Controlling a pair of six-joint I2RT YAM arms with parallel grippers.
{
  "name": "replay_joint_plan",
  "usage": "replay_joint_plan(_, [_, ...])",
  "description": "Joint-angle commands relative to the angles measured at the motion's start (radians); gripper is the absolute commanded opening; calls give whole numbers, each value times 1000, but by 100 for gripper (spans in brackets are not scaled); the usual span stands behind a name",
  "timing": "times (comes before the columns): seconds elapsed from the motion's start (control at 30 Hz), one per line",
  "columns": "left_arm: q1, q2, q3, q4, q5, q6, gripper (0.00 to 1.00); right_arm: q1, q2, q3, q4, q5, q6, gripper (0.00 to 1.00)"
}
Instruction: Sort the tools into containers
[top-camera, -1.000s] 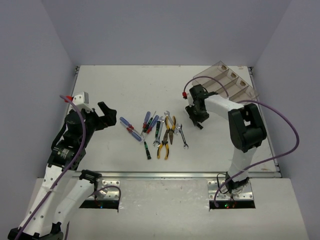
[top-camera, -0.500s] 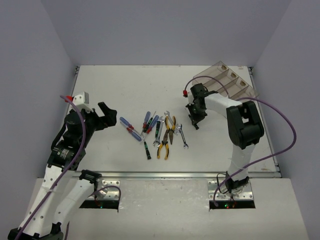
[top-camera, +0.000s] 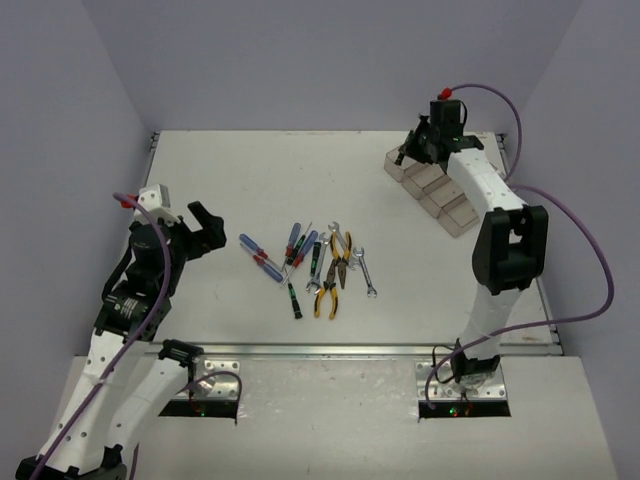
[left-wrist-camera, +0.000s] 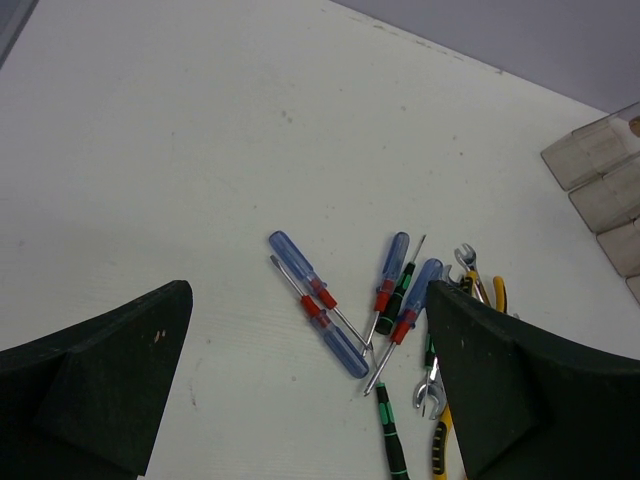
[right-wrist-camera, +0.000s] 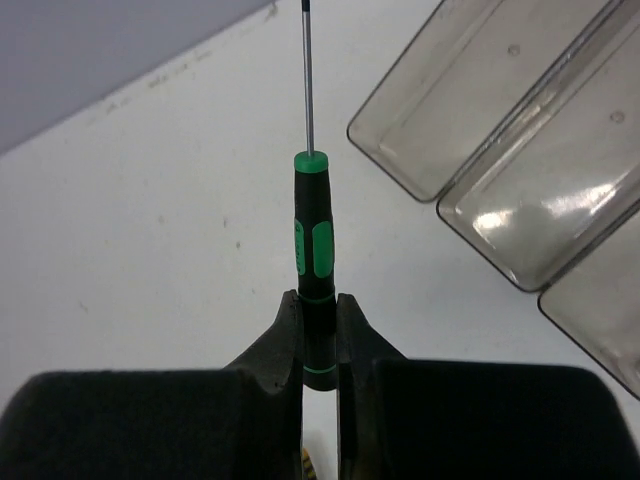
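Observation:
The tools lie in a loose pile mid-table: blue-and-red screwdrivers, a black-and-green screwdriver, yellow-and-black pliers and small silver wrenches. The containers, joined clear smoky bins, sit at the back right. My right gripper is shut on another black-and-green screwdriver, shaft pointing away, just left of the nearest bin's end. My left gripper hangs open left of the pile, holding nothing.
The table's back edge meets the wall just behind the bins. A purple cable loops off the right arm. A metal rail runs along the near edge.
The right gripper has shut and swung from beside the tool pile to the back right by the bins. The bins lie where they were. The left arm has barely shifted.

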Motion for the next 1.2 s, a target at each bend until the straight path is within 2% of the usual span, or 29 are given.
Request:
replay_joint_plan(0.0, [-11, 19, 16, 21, -18, -9, 100, -28, 144, 157, 1, 230, 279, 0])
replay_joint_plan(0.1, [-10, 27, 14, 22, -2, -7, 100, -36, 240, 276, 11, 323, 336, 0])
replay_joint_plan(0.2, [-10, 32, 14, 26, 11, -4, 100, -39, 334, 374, 33, 374, 316, 0])
replay_joint_plan(0.33, [-10, 34, 14, 25, 13, -2, 100, -39, 393, 402, 124, 414, 254, 0])
replay_joint_plan(0.5, [-11, 31, 13, 26, 18, -2, 100, -39, 452, 448, 132, 412, 216, 0])
replay_joint_plan(0.53, [-12, 30, 13, 27, 24, 0, 100, -39, 452, 439, 134, 414, 216, 5])
replay_joint_plan(0.6, [-13, 30, 12, 30, 40, 3, 100, -40, 445, 413, 144, 415, 218, 21])
replay_joint_plan(0.67, [-11, 27, 11, 34, 48, 6, 100, -42, 427, 394, 153, 406, 210, 53])
replay_joint_plan(0.77, [-11, 22, 11, 35, 49, 8, 100, -42, 400, 392, 155, 389, 192, 81])
replay_joint_plan(0.9, [-11, 13, 8, 37, 49, 8, 100, -35, 343, 408, 143, 333, 120, 82])
replay_joint_plan(1.03, [-11, 9, 7, 40, 35, 6, 100, 15, 233, 368, 89, 210, -72, 80])
replay_joint_plan(1.17, [-8, 20, 12, 26, -20, -11, 100, 152, 75, 186, -7, 165, -248, 80])
